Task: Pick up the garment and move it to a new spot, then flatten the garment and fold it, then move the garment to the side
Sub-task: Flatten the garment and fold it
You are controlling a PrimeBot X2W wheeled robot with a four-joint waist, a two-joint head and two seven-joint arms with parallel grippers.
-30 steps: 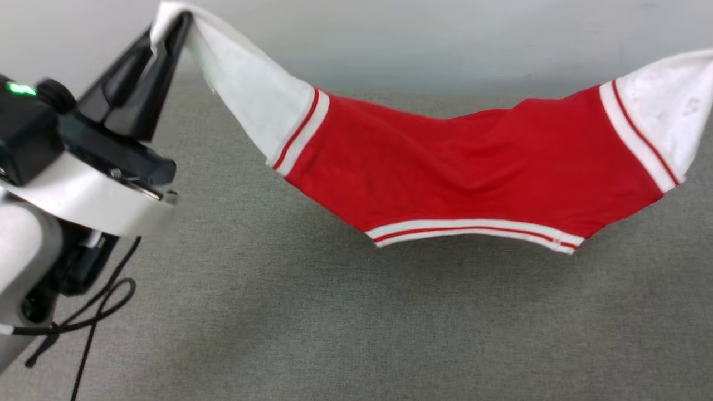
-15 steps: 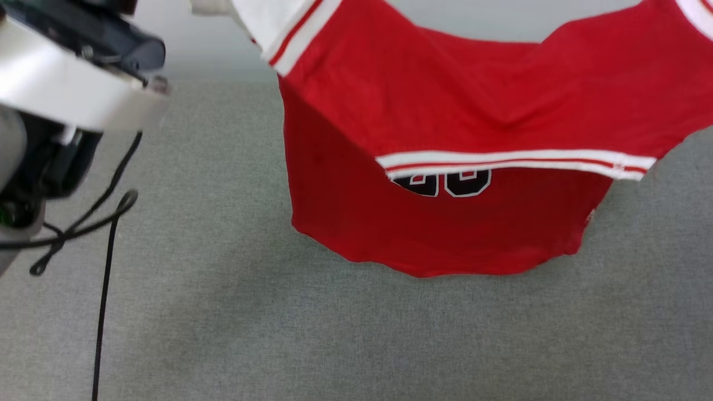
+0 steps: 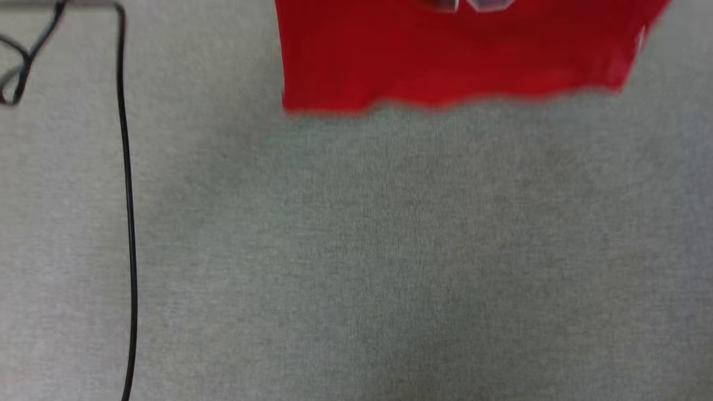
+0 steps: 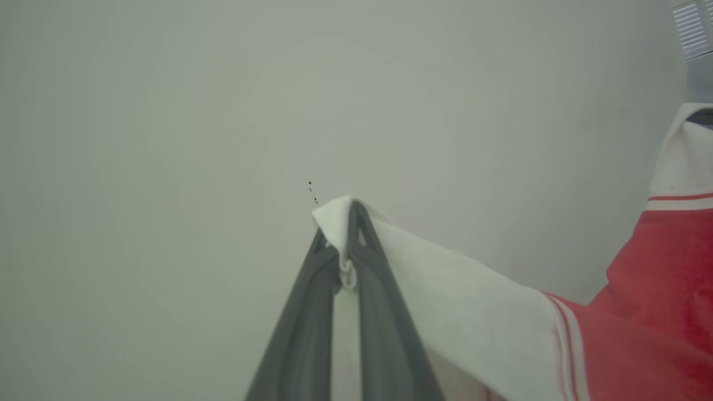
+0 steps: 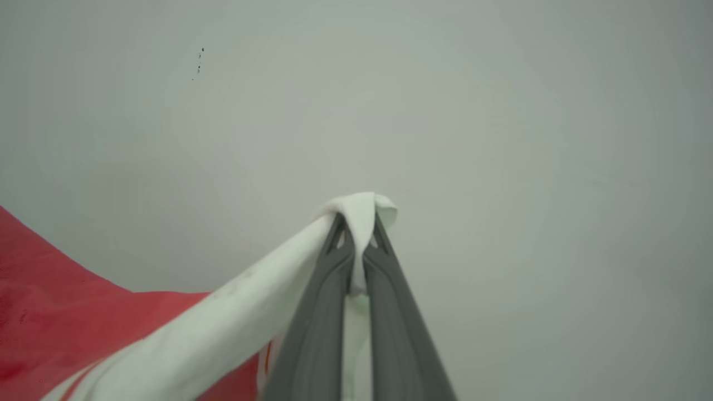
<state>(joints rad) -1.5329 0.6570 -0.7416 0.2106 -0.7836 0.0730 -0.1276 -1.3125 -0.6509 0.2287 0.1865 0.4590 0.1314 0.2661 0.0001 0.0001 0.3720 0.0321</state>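
Observation:
The garment (image 3: 445,61) is a red jersey hanging in the air; in the head view its blurred lower hem dangles at the top, above the grey surface, with a bit of the number at the top edge. In the left wrist view my left gripper (image 4: 340,223) is shut on the tip of a white sleeve of the garment (image 4: 473,301), which runs right to red cloth. My right gripper (image 5: 359,220) is likewise shut on the other white sleeve of the garment (image 5: 234,317), with red cloth at the lower left. Both point up toward a pale wall.
A grey fabric surface (image 3: 390,250) spreads under the hanging jersey. A black cable (image 3: 127,195) hangs down the left side of the head view. A pale wall (image 4: 223,111) stands behind both grippers, with a vent (image 4: 693,28) at the far upper right.
The jersey has gone up out of the head view: first the stretched sleeves and collar showed, then the body unfurled, now just the hem. The left arm has left that view too.

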